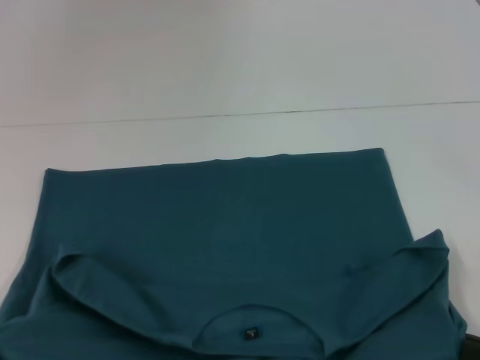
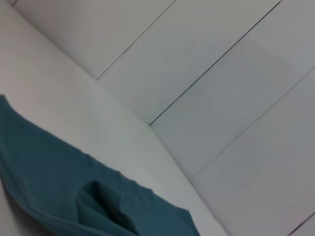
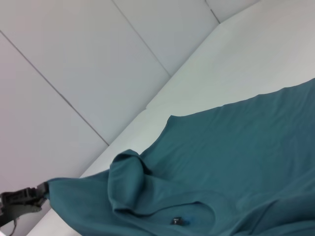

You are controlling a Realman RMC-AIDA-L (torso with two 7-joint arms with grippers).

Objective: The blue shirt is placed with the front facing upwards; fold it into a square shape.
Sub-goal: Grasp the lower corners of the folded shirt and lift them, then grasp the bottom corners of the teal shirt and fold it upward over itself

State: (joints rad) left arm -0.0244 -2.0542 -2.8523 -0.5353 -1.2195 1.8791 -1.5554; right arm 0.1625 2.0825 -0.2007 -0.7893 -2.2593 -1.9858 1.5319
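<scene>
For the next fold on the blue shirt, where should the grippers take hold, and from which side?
My judgement: take the blue shirt at its two near corners, where the sleeves are already turned in over the body. Come in low from the robot's own side, one gripper per corner. The neckline label sits nearest the robot and the straight hem lies flat on the far side, so lifting the near edge carries it toward the hem.

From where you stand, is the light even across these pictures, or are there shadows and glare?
Head view: soft, even light on the white table, no glare; faint shadows only under the folded-in sleeves of the blue shirt. Left wrist view: the sleeve fold casts a dark pocket. Right wrist view: a dark pincer at the shirt's edge, slightly soft.
</scene>
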